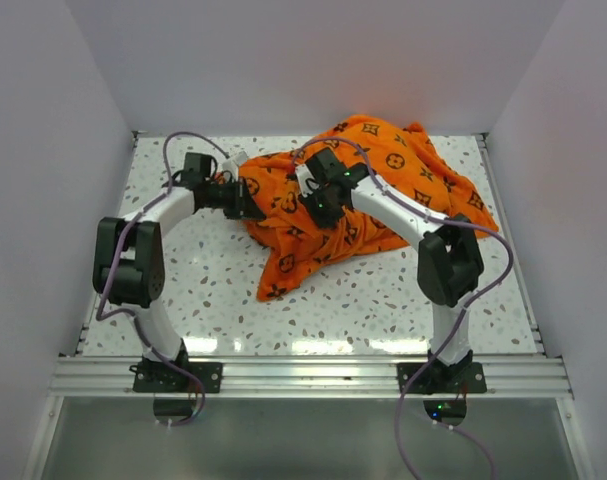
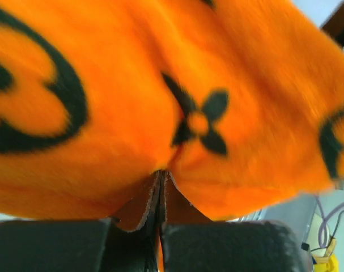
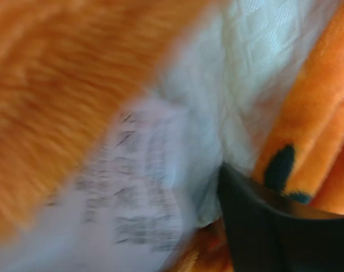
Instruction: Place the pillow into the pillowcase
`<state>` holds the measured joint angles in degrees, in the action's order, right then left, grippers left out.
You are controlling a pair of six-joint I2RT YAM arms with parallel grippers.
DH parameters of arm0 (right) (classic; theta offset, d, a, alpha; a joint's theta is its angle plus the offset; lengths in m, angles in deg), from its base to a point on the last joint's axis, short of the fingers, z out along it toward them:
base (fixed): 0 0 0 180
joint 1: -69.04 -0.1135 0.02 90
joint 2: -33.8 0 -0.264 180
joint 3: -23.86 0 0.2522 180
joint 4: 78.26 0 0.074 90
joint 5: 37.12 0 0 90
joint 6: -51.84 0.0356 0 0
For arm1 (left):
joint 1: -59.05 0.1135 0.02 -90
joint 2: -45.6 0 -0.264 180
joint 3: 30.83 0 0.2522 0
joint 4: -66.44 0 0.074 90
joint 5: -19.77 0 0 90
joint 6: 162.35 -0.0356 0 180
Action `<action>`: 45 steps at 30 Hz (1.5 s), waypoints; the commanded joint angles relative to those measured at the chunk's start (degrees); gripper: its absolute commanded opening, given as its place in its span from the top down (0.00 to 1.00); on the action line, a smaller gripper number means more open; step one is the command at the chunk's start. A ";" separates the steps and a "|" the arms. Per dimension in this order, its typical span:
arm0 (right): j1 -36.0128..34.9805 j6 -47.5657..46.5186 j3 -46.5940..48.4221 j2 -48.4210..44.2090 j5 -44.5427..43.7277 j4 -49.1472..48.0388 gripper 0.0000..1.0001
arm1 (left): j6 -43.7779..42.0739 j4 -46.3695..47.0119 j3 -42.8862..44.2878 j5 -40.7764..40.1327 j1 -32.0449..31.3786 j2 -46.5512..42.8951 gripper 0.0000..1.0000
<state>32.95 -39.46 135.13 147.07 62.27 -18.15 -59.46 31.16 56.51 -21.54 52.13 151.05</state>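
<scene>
Speckled table (image 1: 383, 300): pillowcase (image 1: 383, 170) heaped toward far edge, right of middle | left pincer (image 1: 245, 197) pressed together on a fold at pillowcase's left end | right pincer (image 1: 321, 198) over heap's middle, partly open | pillow (image 3: 262, 45) white, just beside right pincer, orange cloth around

The orange pillowcase (image 1: 383, 190) lies crumpled in a loose heap toward the far side, with dark brown monogram motifs all over. The cream-white pillow (image 3: 262, 51), its fabric quilt-textured, shows between the orange folds, mostly covered.
</scene>
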 commanded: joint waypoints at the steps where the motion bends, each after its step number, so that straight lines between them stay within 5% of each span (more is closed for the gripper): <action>1: 0.77 -1.52 3.03 -2.28 -5.17 -0.12 0.48 | 0.45 12.68 -8.67 15.18 0.77 -10.14 1.00; 3: 0.85 -0.64 5.22 2.18 -7.45 -0.12 0.60 | 8.79 28.00 -12.39 19.06 0.50 -14.11 1.00; 6: 0.94 -0.46 6.38 5.37 -11.04 -0.81 0.54 | 14.62 32.95 -14.44 22.50 0.41 -16.42 0.99; 7: 0.85 -0.11 5.68 5.38 -11.93 -2.13 0.48 | 14.54 32.07 -13.47 22.59 0.41 -16.33 0.83; 13: -0.37 -3.24 -1.96 1.10 -25.18 -13.11 0.48 | 4.81 24.61 -11.02 11.27 0.50 -18.27 0.52; 17: -2.39 -8.97 -7.59 -7.00 -30.56 -21.90 0.43 | -6.44 13.89 -5.47 9.06 0.59 -14.22 0.50; 24: -8.80 -21.01 -12.00 -14.49 -31.53 -27.89 0.36 | -3.66 19.83 -5.47 9.67 0.50 -12.11 0.48; 28: -8.55 -20.95 -11.64 -11.76 -31.89 -24.29 0.49 | 2.74 28.00 -6.87 12.13 0.15 -11.06 0.31; 34: -6.53 -15.76 -9.19 -9.30 -30.75 -20.60 0.62 | 5.67 33.38 -11.61 10.64 -2.31 -10.53 0.34; 37: -5.65 -14.35 -8.75 -8.51 -26.36 -19.02 0.72 | 3.82 43.63 -15.83 19.57 -4.06 -10.53 0.35; 39: -4.43 -13.03 -7.08 -7.55 -23.81 -15.78 0.81 | -4.49 40.72 -15.76 22.68 -4.24 -11.14 0.33; 42: -2.24 -9.96 -4.01 -5.35 -16.79 -9.56 0.77 | -23.03 24.25 -10.86 19.80 -4.24 -10.53 0.32; 45: 1.45 -3.74 -1.28 -3.15 -3.71 -4.88 0.79 | -29.40 23.88 -11.61 15.49 -4.68 -11.66 0.29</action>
<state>29.95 -49.60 129.95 141.92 47.87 -28.79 -74.41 58.92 43.16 -4.28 47.65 140.54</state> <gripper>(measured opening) 0.228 0.698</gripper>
